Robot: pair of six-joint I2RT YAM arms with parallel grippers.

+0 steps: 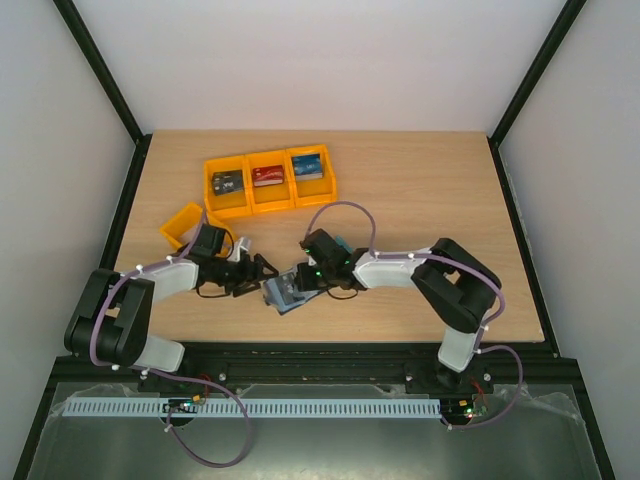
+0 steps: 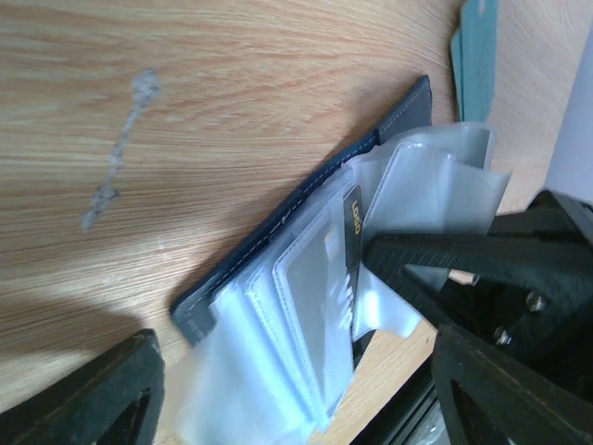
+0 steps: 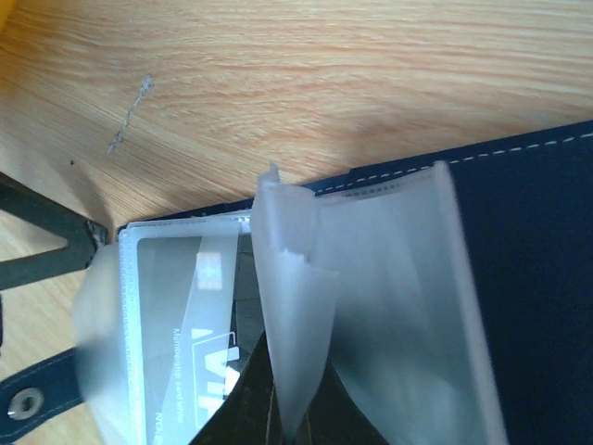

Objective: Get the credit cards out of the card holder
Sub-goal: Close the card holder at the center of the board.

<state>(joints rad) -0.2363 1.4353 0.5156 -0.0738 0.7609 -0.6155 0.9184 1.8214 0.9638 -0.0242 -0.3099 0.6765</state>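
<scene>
The card holder (image 1: 285, 292) lies open on the table between my grippers, navy cover (image 2: 306, 199) down and clear sleeves (image 2: 306, 306) fanned up. A dark credit card (image 2: 351, 243) marked LOGO sits in one sleeve. In the right wrist view it shows as a dark VIP card (image 3: 190, 348) inside its sleeve. My right gripper (image 1: 312, 272) (image 3: 287, 422) is shut on one clear sleeve (image 3: 292, 306) and holds it up. My left gripper (image 1: 256, 274) (image 2: 295, 343) is open, with its fingers on either side of the sleeves' free end. The navy cover (image 3: 528, 241) fills the right side of the right wrist view.
Three joined orange bins (image 1: 266, 200) at the back hold a dark, a red and a blue card. A single orange bin (image 1: 180, 228) stands by the left arm. A teal card (image 1: 345, 245) (image 2: 477, 46) lies behind the right gripper. The clasp tab (image 3: 28, 403) points toward the left gripper.
</scene>
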